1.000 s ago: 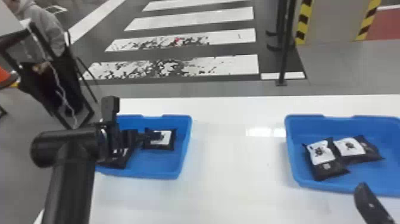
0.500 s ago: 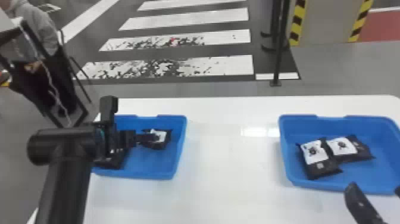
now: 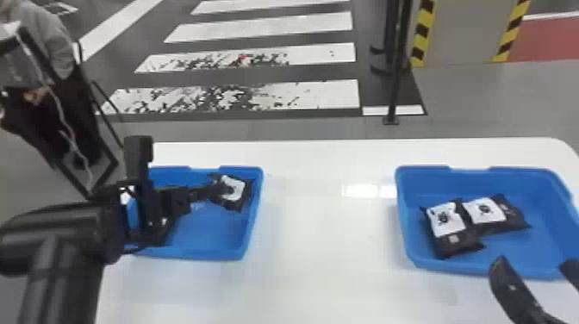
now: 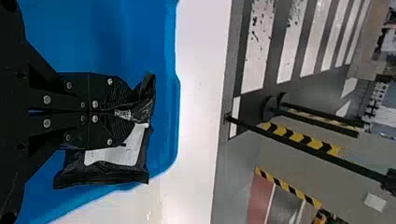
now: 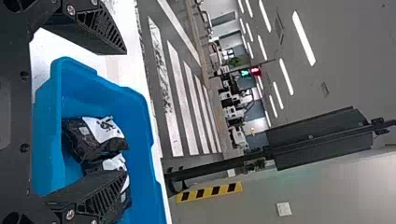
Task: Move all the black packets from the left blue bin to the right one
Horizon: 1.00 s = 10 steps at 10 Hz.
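Note:
My left gripper [image 3: 211, 192] is over the left blue bin [image 3: 252, 228], at a black packet [image 3: 236, 191] near the bin's right side. In the left wrist view the left gripper [image 4: 126, 112] is shut on the packet's [image 4: 116, 158] edge, its fingertips together with crumpled film between them. The left arm hides part of the bin. My right gripper [image 3: 532, 265] stands at the near edge of the right blue bin [image 3: 405, 232], where two black packets [image 3: 456, 241] lie side by side. In the right wrist view the right gripper [image 5: 125, 112] has its fingers wide apart.
Between the two bins runs bare white table [image 3: 319, 241]. Behind the table's far edge is a dark pole [image 3: 394, 86] on the floor. The bins' raised walls stand around the packets.
The packet at the left gripper has tilted and shifted in the left bin, its film now gripped. The whole head view has slid slightly left. The packets in the right bin lie as before.

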Available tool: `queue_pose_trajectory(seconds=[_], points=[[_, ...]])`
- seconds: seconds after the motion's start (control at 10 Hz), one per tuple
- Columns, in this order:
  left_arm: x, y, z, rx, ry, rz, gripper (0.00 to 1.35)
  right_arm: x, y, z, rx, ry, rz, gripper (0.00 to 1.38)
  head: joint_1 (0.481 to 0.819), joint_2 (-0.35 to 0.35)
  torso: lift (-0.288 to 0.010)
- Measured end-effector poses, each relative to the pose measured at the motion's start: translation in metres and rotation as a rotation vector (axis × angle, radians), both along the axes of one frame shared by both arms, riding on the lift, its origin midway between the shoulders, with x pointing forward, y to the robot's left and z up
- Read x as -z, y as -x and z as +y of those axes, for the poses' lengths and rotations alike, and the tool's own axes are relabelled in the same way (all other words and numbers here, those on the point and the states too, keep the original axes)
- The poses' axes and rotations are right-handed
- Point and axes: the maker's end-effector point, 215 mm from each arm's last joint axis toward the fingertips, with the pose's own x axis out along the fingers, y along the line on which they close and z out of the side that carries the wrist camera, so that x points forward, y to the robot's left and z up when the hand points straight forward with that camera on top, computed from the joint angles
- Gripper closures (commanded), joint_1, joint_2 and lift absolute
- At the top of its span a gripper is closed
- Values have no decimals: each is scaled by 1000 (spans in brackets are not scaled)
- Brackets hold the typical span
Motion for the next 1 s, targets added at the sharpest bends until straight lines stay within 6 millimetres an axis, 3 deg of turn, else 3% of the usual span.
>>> queue_pose_trajectory(seconds=[0.2, 0.4, 0.7, 1.0], points=[[-50, 19, -44, 90, 57, -117, 1208, -9, -5, 5, -7, -14, -22, 116, 695, 97, -154], [-90, 32, -103, 208, 130, -210, 1208, -20, -13, 24, -47, -54, -50, 117, 695, 52, -154], [-118, 49, -197, 381, 244, -262, 1208, -36, -22, 51, -108, -117, -84, 119, 695, -31, -154], [-129, 65, -262, 506, 298, -263, 1208, -56, -29, 77, -170, -172, -127, 119, 695, -88, -154]])
